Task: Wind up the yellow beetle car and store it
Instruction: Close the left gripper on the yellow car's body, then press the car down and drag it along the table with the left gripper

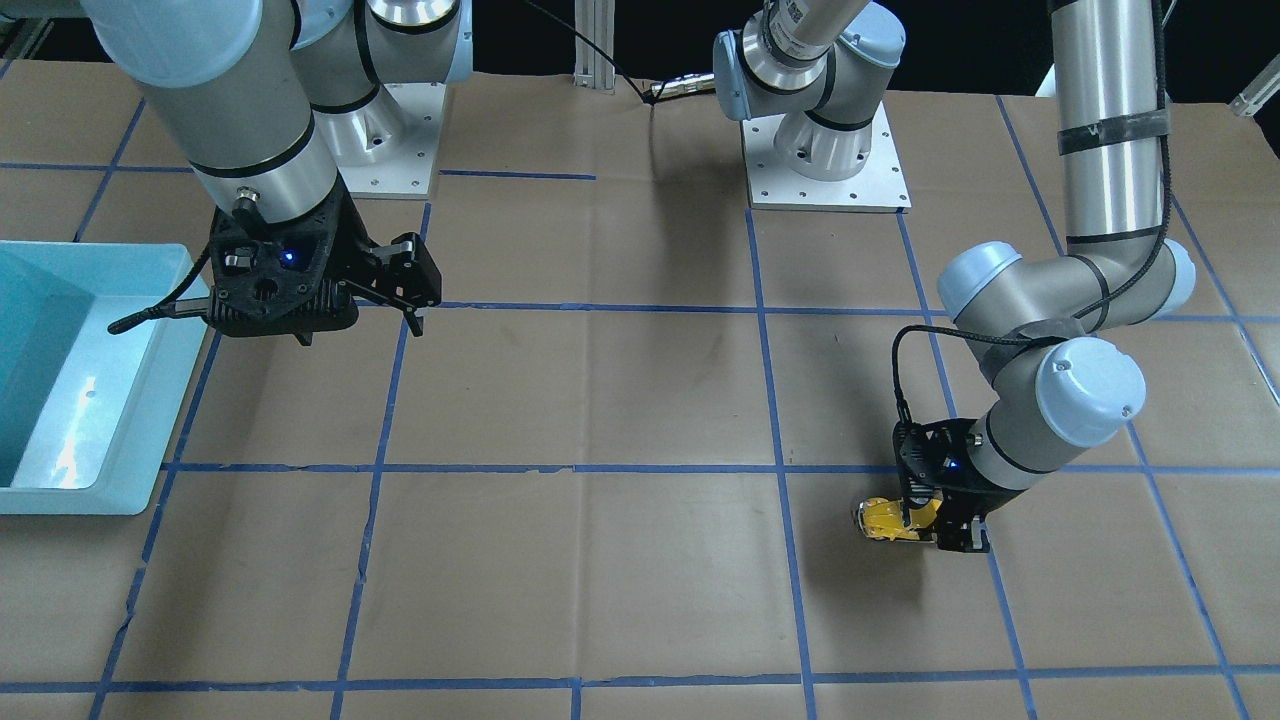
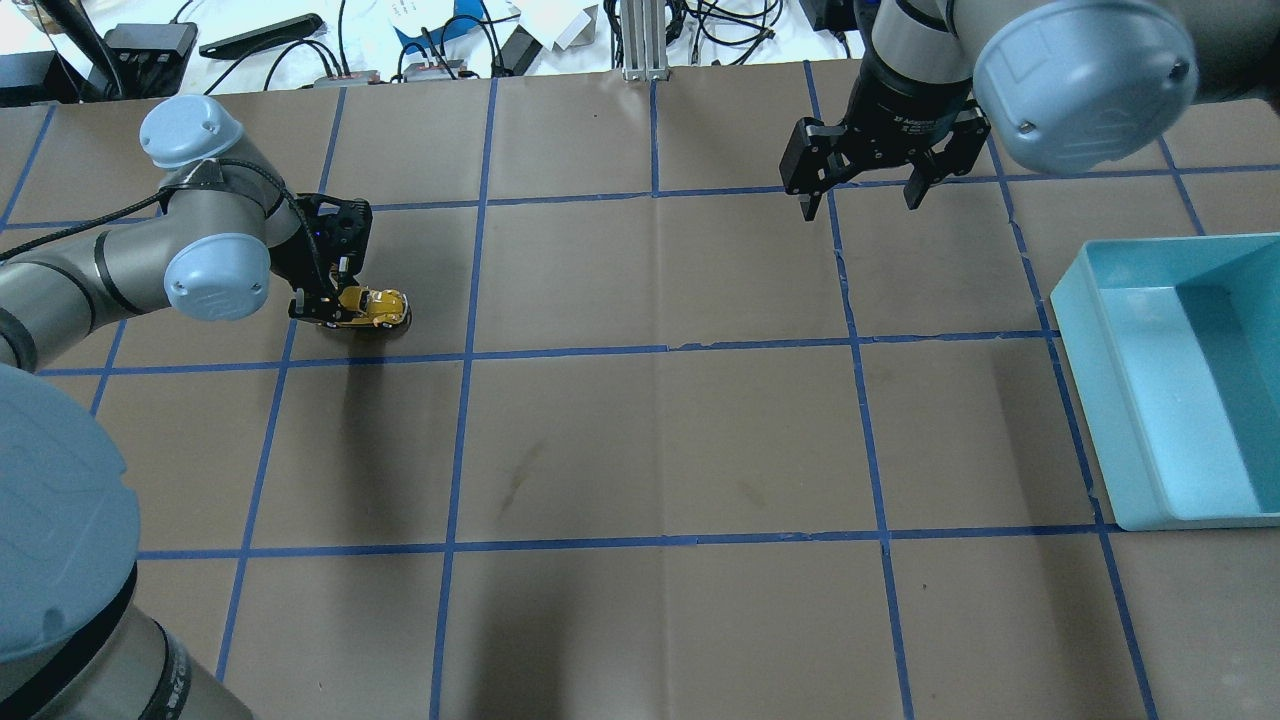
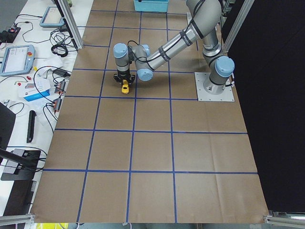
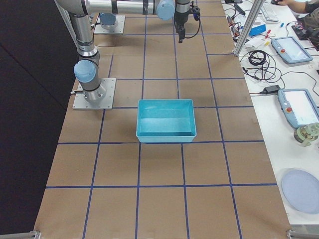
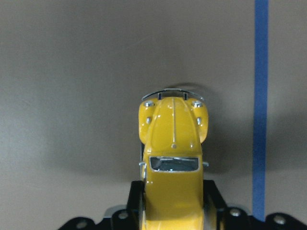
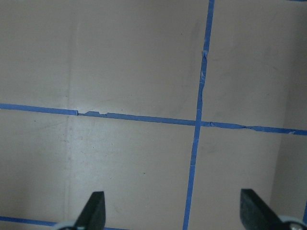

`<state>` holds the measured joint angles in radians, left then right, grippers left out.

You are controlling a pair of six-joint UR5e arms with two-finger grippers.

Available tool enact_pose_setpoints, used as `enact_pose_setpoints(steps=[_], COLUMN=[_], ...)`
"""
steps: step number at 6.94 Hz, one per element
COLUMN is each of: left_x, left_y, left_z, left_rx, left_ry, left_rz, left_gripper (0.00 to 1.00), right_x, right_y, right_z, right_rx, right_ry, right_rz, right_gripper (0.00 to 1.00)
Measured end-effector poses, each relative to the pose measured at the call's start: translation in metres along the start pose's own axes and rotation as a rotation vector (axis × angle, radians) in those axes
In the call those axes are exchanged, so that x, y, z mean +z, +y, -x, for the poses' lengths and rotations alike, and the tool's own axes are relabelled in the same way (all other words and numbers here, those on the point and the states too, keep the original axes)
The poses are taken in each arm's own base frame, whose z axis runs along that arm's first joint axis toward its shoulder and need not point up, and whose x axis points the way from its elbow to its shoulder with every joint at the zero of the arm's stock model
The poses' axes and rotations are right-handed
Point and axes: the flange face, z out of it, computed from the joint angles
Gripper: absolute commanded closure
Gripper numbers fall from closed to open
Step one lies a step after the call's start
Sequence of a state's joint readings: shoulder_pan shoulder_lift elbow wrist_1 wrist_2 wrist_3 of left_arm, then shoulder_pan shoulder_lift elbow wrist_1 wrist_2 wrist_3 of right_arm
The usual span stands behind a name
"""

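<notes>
Left gripper (image 2: pixel 322 308) closed on the car (image 2: pixel 376 305), one finger (image 5: pixel 136 203) pressed against each flank of its rear half. Wrist bent downward, gripper low over the table (image 2: pixel 650 430). Roof up, level. Bonnet, windscreen and silver front bumper jutting out past the fingertips, nose aimed toward the table's middle. Dark shadow tight under the front end; cannot tell whether the wheels touch the brown paper.

Around it: the robot's left part of the table, toward the operators' side, inside one square of the grid of blue tape (image 5: pixel 260 96). One strip running alongside the car in the left wrist view, close by but not touching. A crossing of two strips near the gripper's back in the overhead view.

Farther out, well apart from the car: right gripper (image 2: pixel 862 202), open, both fingers spread wide and gripping no object. Pointed straight down, hanging above the paper rather than on it. In the right wrist view, a tape crossing below and between the two fingertips, one strip torn and ragged along its edge.

Farthest out: light-blue bin (image 2: pixel 1090 330), rectangular, flat on the table at the robot's right end, open side up. Much nearer to the right gripper than to the car, yet not under it. Only part of the table between bin and car.
</notes>
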<state>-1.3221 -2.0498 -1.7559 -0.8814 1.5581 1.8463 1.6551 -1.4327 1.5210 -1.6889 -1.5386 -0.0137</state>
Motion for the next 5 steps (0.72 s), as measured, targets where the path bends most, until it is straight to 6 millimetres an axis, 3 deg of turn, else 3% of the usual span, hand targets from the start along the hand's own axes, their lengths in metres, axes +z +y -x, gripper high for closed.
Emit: enact_pose_setpoints(steps=[1,3,5], left_x=[-0.009,-0.027,-0.021], left_y=[-0.009,-0.050,-0.085], left_z=[0.006,0.020,0.019], left_rx=[-0.006,0.030,0.075], left_ry=[-0.020,-0.050,-0.038], left_rz=[0.004,0.014,0.008], left_gripper=[1.00,1.00,1.00], right_x=[0.000,-0.001,0.000], right_y=[0.000,0.000,0.000], right_z=[0.000,0.001,0.003], right_rx=[-0.001,-0.001,-0.001], right_ry=[0.000,0.000,-0.001], right_rz=[0.000,-0.003,-0.002], right_gripper=[0.00,0.00,0.00])
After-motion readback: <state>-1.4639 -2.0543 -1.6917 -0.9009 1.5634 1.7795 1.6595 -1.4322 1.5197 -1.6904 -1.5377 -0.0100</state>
